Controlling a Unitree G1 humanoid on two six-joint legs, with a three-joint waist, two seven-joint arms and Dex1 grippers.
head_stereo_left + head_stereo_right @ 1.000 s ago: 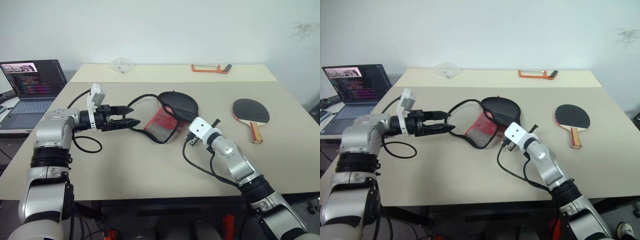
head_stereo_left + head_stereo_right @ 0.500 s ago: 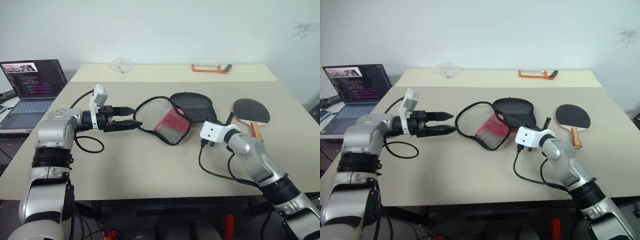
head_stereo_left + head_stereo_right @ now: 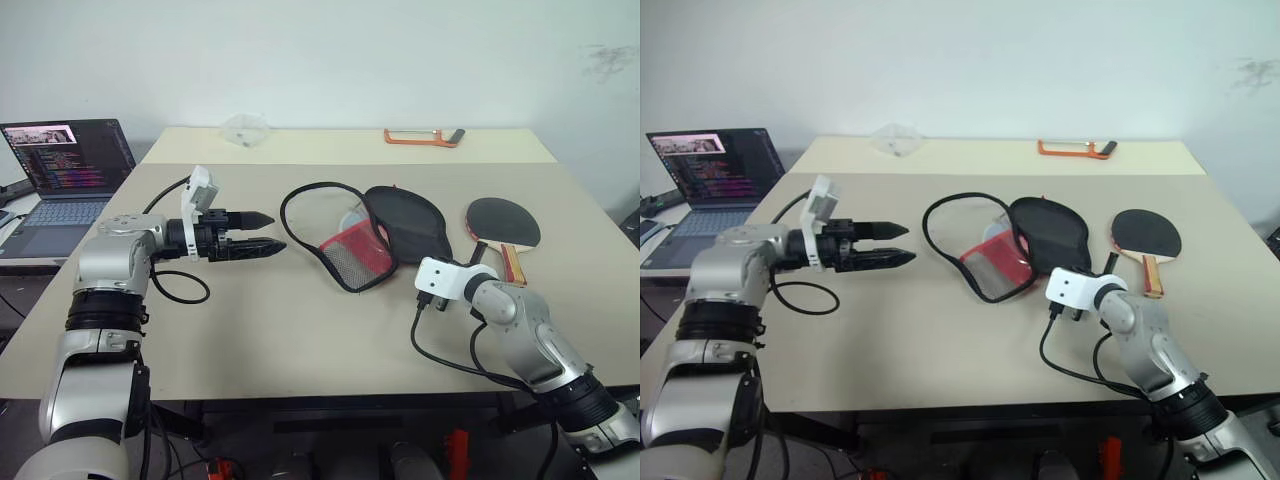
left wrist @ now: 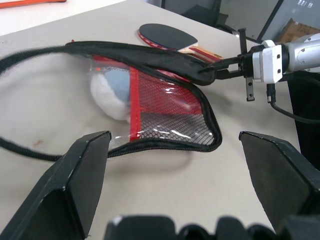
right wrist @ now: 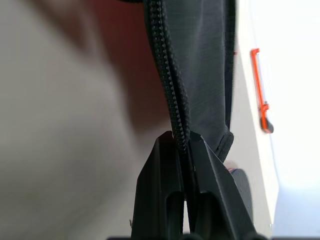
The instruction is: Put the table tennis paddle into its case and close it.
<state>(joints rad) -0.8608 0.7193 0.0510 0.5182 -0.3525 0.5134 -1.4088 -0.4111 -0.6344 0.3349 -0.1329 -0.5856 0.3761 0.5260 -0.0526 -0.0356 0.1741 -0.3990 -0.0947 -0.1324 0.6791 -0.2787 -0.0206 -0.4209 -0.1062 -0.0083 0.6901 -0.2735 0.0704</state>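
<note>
The case (image 3: 405,222) lies open at mid-table, its black lid flopped to the right and its red mesh half (image 3: 358,255) toward me. A loose zip edge loops out to the left. My right gripper (image 3: 467,260) is shut on the lid's zip edge (image 5: 170,85), at the side nearest the paddle. The table tennis paddle (image 3: 500,222) lies flat just right of the case, black face up, handle toward me. My left gripper (image 3: 275,230) hovers open to the left of the case, pointing at it, a short gap from the zip loop. The left wrist view looks into the case (image 4: 165,115).
A laptop (image 3: 65,160) stands open on a side desk at the left. On the far table (image 3: 300,146) are an orange-framed hacksaw (image 3: 422,136) and a clear plastic bag (image 3: 243,128). The main table (image 3: 300,340) is bare in front of me.
My right gripper has moved right with the case's zip edge in it, dragging the whole case right, toward the paddle and away from the left fingertips. The left gripper has stayed put.
</note>
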